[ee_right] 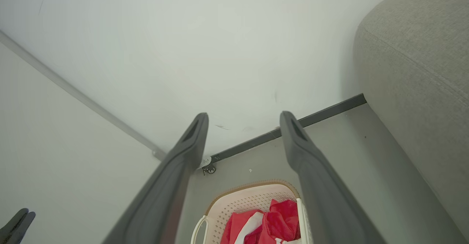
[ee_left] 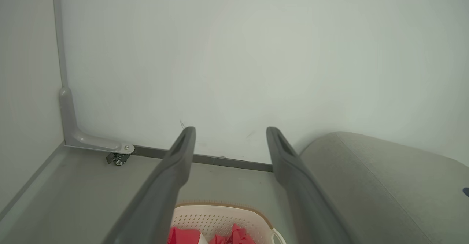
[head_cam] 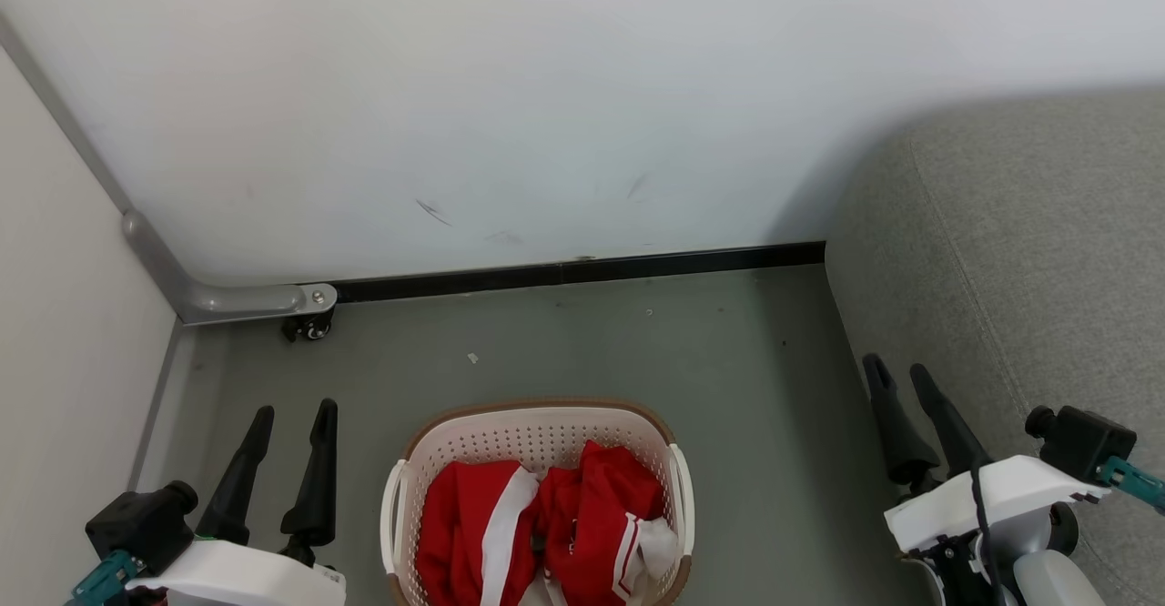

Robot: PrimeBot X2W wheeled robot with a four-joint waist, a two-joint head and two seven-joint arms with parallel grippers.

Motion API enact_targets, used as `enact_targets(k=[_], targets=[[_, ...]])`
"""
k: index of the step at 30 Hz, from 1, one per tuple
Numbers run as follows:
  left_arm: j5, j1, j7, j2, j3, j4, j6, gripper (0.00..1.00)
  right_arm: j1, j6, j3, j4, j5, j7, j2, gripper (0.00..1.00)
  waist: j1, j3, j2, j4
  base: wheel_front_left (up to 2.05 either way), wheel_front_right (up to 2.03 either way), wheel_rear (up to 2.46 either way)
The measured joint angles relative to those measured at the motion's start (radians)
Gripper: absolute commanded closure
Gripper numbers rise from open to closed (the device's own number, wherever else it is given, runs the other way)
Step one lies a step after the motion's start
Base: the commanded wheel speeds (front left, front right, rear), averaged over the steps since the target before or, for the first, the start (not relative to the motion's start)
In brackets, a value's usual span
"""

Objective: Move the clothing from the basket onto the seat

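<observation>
The basket (head_cam: pixel 537 429) stands on the grey floor (head_cam: pixel 637 342), low in the middle of the head view, with its near end cut off by the bottom edge. The clothing (head_cam: pixel 582 515) lies heaped inside it, red folds with a broad white stripe across the left piece and a bunch of white fabric at the right, against the basket's wall. The garments are bundled together, so I cannot tell how many there are.

The seat (head_cam: pixel 1019 251) rises at the right. Its rounded corner is close to the white wall (head_cam: pixel 546 87), and a strip of bare floor lies between it and the basket.

The left pincer (head_cam: pixel 296 408) hangs to the left of the basket, over the floor and clear of the rim. Its two dark fingers point toward the wall, and they are spread with nothing between them. The right pincer (head_cam: pixel 896 365) hangs to the right of the basket, by the seat's front edge, with its fingers leaning a little to the left. It too is parted and holds nothing. Both wrist views show the gap between the fingers, with the basket and its red heap below.

A black skirting strip (head_cam: pixel 582 271) runs along the foot of the wall. At its left end, a grey metal frame (head_cam: pixel 227 299) rests on a small caster (head_cam: pixel 312 328).
</observation>
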Motion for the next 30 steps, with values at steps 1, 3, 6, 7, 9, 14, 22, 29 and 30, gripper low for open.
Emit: enact_targets(k=[1, 3, 6, 7, 9, 14, 22, 29, 30], targets=[[0.014, 0.000, -0.005, 0.000, 0.000, -0.004, 0.000, 0.00, 0.000, 0.000, 0.001, -0.001, -0.014, -0.001, 0.000, 0.00, 0.0000, 0.001, 0.0000, 0.000, 0.00, 0.00, 0.00], [0.040, 0.000, -0.007, -0.001, 0.001, -0.011, 0.000, 0.00, 0.000, 0.000, 0.004, -0.002, -0.045, -0.009, 0.000, 0.00, -0.0002, 0.003, 0.0000, 0.000, 0.00, 0.00, 0.00], [0.076, -0.001, -0.017, -0.002, 0.001, -0.020, 0.002, 0.00, -0.001, 0.000, 0.006, -0.004, -0.088, -0.016, 0.000, 0.00, -0.0002, 0.007, 0.0000, 0.000, 0.00, 0.00, 0.00], [0.091, -0.001, -0.024, -0.003, 0.001, -0.023, 0.003, 0.00, -0.001, 0.000, 0.006, -0.005, -0.103, -0.020, -0.001, 0.00, -0.0003, 0.008, 0.0000, -0.001, 0.00, 0.00, 0.00], [0.115, -0.001, -0.031, -0.003, 0.001, -0.029, 0.004, 0.00, -0.002, 0.000, 0.006, -0.008, -0.126, -0.023, -0.001, 0.00, -0.0004, 0.011, 0.0000, -0.001, 0.00, 0.00, 0.00], [0.185, -0.005, -0.046, -0.006, -0.002, -0.050, 0.004, 0.00, -0.005, 0.000, 0.005, -0.015, -0.191, -0.039, -0.001, 0.00, -0.0005, 0.017, 0.0000, 0.000, 0.00, 0.00, 0.00], [0.286, -0.020, -0.069, -0.011, -0.003, -0.069, 0.005, 0.00, -0.039, 0.000, 0.008, -0.038, -0.294, -0.065, -0.003, 0.00, -0.0006, 0.023, 0.0000, 0.006, 0.00, 0.00, 0.00], [0.370, -0.020, -0.094, -0.016, -0.003, -0.084, 0.005, 0.00, -0.041, 0.000, 0.024, -0.050, -0.375, -0.087, -0.005, 0.00, -0.0006, 0.027, 0.0000, 0.010, 0.00, 0.00, 0.00], [0.379, -0.020, -0.094, -0.017, -0.003, -0.086, 0.005, 0.00, -0.041, 0.000, 0.027, -0.052, -0.388, -0.092, -0.005, 0.00, -0.0007, 0.028, 0.0000, 0.010, 0.00, 0.00, 0.00]])
